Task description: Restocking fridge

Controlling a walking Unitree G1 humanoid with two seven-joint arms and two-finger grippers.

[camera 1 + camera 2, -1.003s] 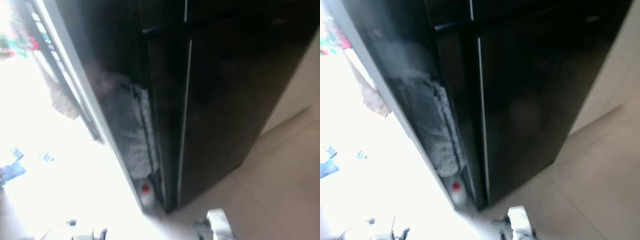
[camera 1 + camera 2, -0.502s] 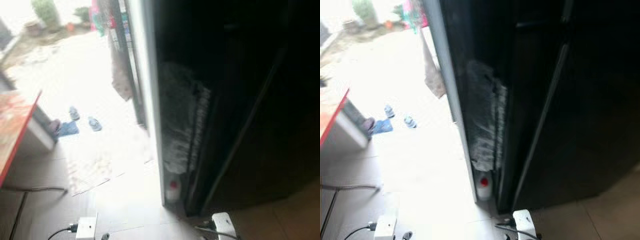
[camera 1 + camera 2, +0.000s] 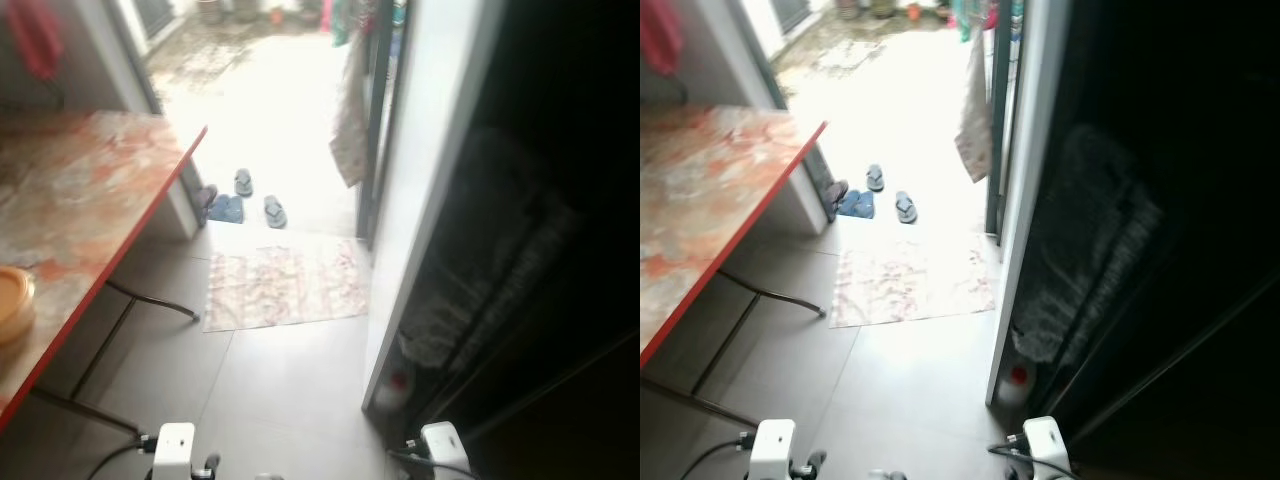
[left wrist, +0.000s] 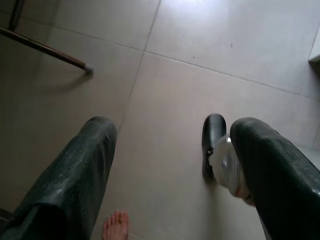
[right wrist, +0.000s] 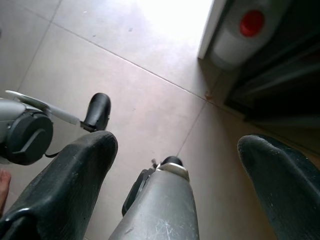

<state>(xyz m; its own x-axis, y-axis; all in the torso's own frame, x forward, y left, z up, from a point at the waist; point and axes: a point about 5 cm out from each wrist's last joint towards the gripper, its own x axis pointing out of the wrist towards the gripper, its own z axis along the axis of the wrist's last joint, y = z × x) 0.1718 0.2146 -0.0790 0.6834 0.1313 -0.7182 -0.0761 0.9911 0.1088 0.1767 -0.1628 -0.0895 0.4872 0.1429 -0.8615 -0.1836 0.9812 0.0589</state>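
On the right of the scene stands the tall black fridge [image 3: 1180, 200], its dark side and front taking up the whole right part of the head views; detail on it is lost in shadow. It is well apart from both grippers, which hang low over the grey tiled floor [image 3: 290, 390].

Left gripper [image 4: 172, 170]: two long black fingers [image 4: 75, 175] spread wide, nothing between them, pointing down at bare tile. A bare foot of a person [image 4: 116, 225] shows near one finger, and the robot's black foot [image 4: 212, 142] beside the other.

Right gripper [image 5: 175, 185]: fingers [image 5: 70, 175] spread wide, holding nothing, above the floor near the foot of the fridge.

Wedged in the gap between the white door frame [image 3: 1025, 200] and the fridge: a grey shaggy mop head [image 3: 1080, 250], upright, and below it on the floor a white plastic bottle with a red cap [image 5: 250, 27]. Contents of the bottle cannot be told.

Left, near: a table with an orange-and-white marbled top and red edge [image 3: 90, 200]; a round tan bowl [image 3: 12, 300] sits at its near left, contents not visible.

Far, middle: a pale patterned floor mat [image 3: 285, 285] at the doorway; beyond it blue sandals [image 3: 255, 200] on the bright step.
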